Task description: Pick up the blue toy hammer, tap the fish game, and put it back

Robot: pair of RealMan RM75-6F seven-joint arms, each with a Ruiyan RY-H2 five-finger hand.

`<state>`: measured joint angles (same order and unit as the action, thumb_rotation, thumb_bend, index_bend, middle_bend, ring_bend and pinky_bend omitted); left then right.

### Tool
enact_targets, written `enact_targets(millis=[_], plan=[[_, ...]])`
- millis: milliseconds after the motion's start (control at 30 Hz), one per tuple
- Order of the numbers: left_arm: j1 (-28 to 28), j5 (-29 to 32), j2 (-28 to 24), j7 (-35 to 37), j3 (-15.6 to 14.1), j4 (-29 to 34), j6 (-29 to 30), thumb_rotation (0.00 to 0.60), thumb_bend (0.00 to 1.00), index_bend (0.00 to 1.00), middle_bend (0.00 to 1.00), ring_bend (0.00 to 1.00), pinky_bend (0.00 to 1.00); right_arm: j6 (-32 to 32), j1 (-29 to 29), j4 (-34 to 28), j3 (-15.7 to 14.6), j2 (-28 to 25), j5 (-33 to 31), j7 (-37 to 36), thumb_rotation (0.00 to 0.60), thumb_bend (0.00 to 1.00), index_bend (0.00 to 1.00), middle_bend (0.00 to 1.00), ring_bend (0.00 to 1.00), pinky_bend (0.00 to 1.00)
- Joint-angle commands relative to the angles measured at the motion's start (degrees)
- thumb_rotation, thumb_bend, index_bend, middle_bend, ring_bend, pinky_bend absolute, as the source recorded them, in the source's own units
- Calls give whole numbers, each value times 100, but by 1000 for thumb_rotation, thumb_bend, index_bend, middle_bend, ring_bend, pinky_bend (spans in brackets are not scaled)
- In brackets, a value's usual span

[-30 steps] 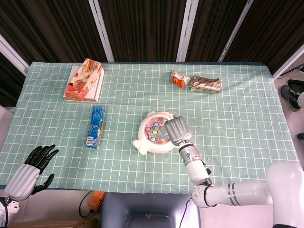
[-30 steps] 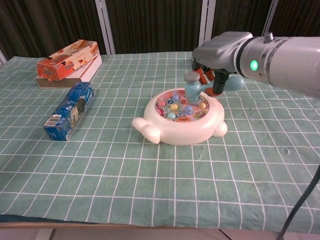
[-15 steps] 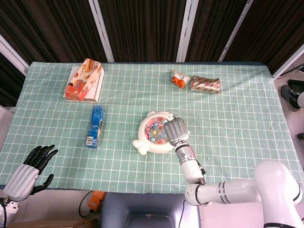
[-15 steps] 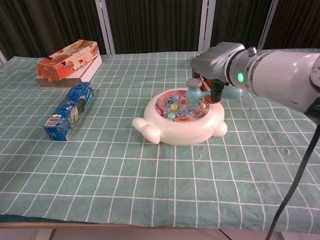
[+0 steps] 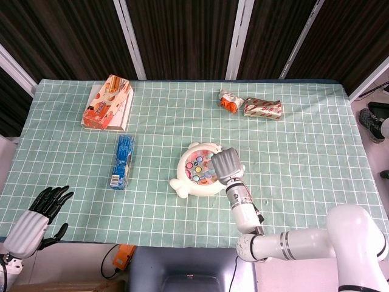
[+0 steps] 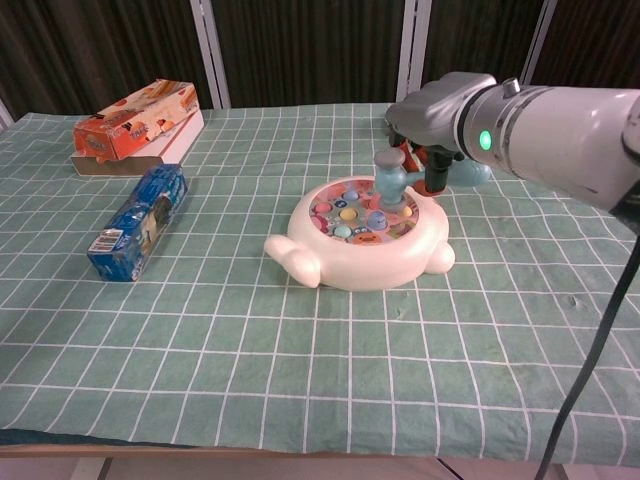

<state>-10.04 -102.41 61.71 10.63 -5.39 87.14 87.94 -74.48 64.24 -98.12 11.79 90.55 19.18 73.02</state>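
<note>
While gripped, blue toy hammer (image 6: 390,178) overhangs fish game (image 6: 362,236).

We count one fish game (image 6: 362,243) and one blue toy hammer (image 6: 391,176). We count one orange box (image 5: 109,101), one blue packet (image 5: 123,160), one red and white snack packet (image 5: 262,108) and one small orange wrapper (image 5: 230,101). We see two hands, the left hand (image 5: 44,207) and the right hand (image 5: 226,165). All sit on one counter (image 5: 304,158) with one green checked cloth (image 5: 170,121).
</note>
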Motion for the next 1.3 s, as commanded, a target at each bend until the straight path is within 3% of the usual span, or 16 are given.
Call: enact_targets(millis=[33, 267, 700, 1300], plan=[[4, 9, -4, 9, 3, -2, 6, 600, 443, 0, 0, 0, 29, -8, -32, 59, 164, -72, 105, -260, 600, 659, 889, 640, 753, 748], [-17, 64, -19, 77, 21, -14, -37, 600, 443, 0, 0, 0, 28, 102, 16, 377, 335, 8, 54, -468, 600, 659, 888, 640, 751, 745], [-10, 77, -49, 188, 27, -39, -3, 600, 443, 0, 0, 0, 29, 108, 198, 851, 238, 386, -255, -109, 600, 659, 887, 640, 750, 745], [1, 65, -62, 273, 34, -75, 49, 600, 443, 0, 0, 0, 28, 30, 288, 1107, 352, 567, -697, 252, 600, 659, 887, 640, 750, 745]])
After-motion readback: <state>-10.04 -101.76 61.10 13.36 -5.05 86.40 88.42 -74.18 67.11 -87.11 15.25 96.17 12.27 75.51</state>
